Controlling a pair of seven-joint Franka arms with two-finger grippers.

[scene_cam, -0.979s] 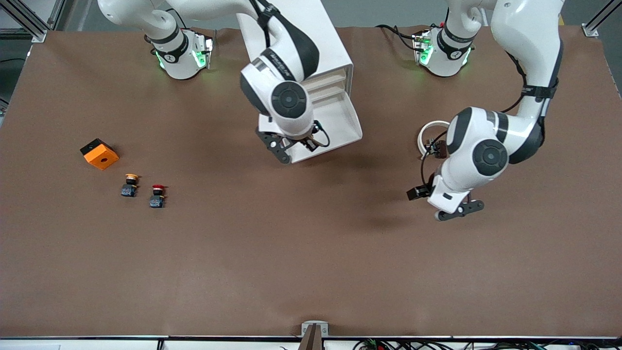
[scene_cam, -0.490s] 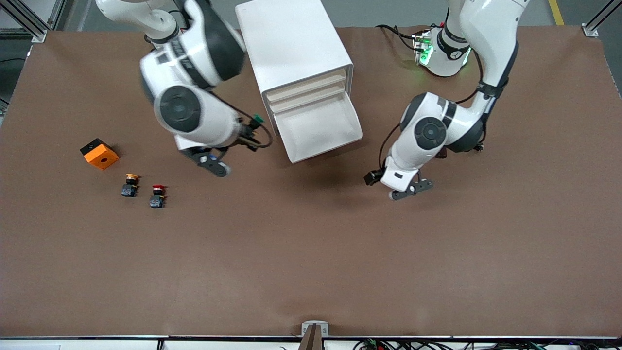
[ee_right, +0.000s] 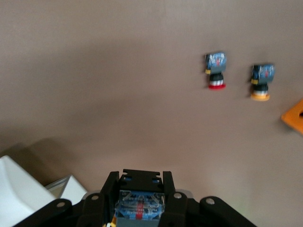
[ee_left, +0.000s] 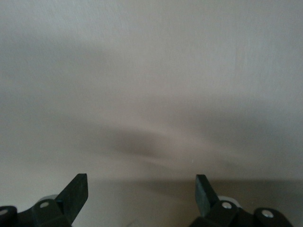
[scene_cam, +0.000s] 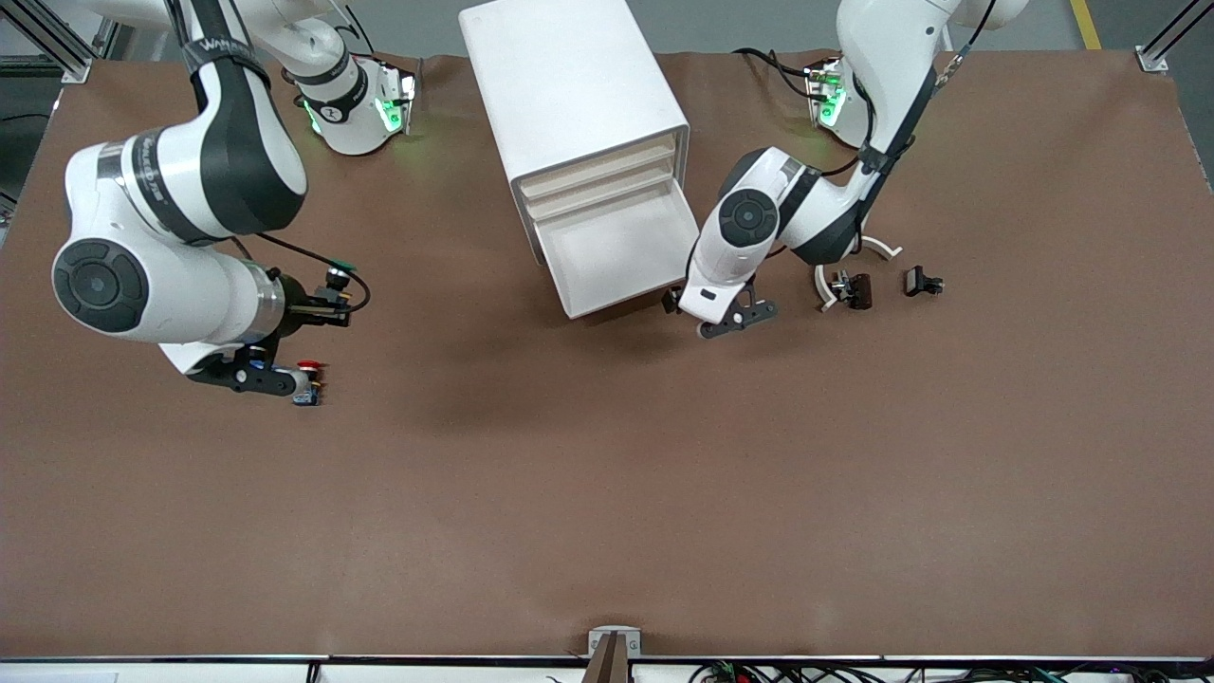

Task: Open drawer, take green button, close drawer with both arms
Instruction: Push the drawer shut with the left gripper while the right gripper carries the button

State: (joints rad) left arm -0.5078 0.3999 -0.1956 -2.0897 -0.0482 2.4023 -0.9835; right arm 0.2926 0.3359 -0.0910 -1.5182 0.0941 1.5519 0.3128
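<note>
One drawer [scene_cam: 616, 249] is open, with the left hand [scene_cam: 732, 319] spread beside its front corner. The right hand [ee_right: 140, 183] pinches one button [ee_right: 140, 207]. Two lie on the surface [ee_right: 118, 85]: red button [ee_right: 216, 71], yellow button [ee_right: 261, 81].

Yellow-capped button: hidden under the right arm in the front view; seen only from the right wrist [ee_right: 261, 81].

Orange block [ee_right: 294, 115]: cut by the right wrist frame edge, only a corner shows, past the yellow-capped button from the right gripper [ee_right: 140, 189].

Dark blue body gripped in the right gripper: cap colour hidden by the fingers.

Left wrist view: the bare brown table top fills it ahead of the left gripper [ee_left: 141, 193].
</note>
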